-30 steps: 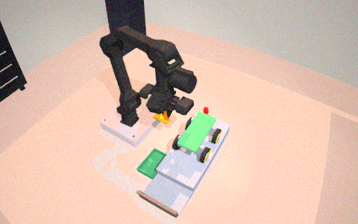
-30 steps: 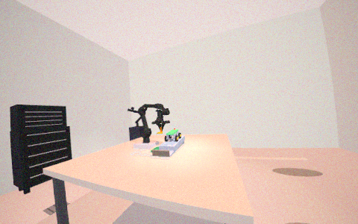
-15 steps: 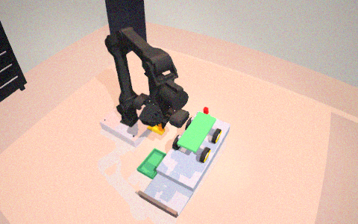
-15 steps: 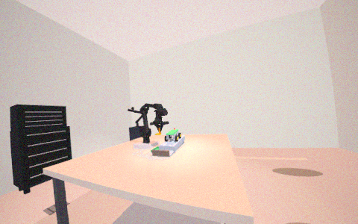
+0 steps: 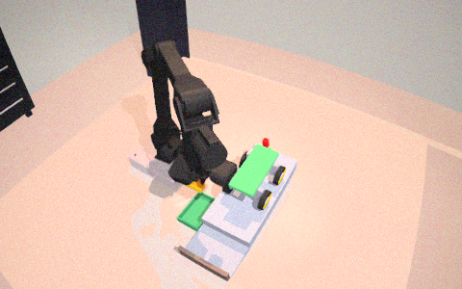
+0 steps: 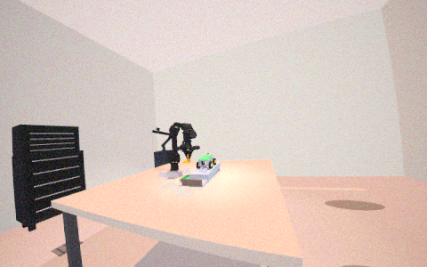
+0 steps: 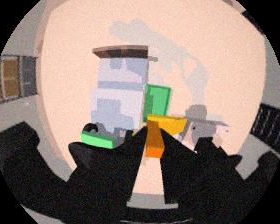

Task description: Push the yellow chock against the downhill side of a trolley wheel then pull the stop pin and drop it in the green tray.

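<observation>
My gripper (image 5: 200,181) (image 6: 188,155) (image 7: 153,132) is shut on the orange handle of the yellow chock (image 5: 196,188) (image 6: 187,161) (image 7: 172,124). It holds the chock in the air beside the ramp, near the tray. The chock's black base cannot be made out. The trolley (image 5: 254,170) (image 6: 205,158) (image 7: 98,140), with a green top, stands on the ramp (image 5: 226,218) (image 7: 117,95); the arm partly hides its near side. The red-headed stop pin (image 5: 266,143) stands at its uphill end and is out of the wrist view. The green tray (image 5: 196,211) (image 7: 161,100) lies beside the ramp.
A brown board (image 5: 203,264) (image 7: 122,52) crosses the ramp's low end. The arm's pale base plate (image 5: 141,164) is on the table on the tray's side of the ramp. A black drawer cabinet (image 5: 1,77) (image 6: 50,173) stands beyond the table.
</observation>
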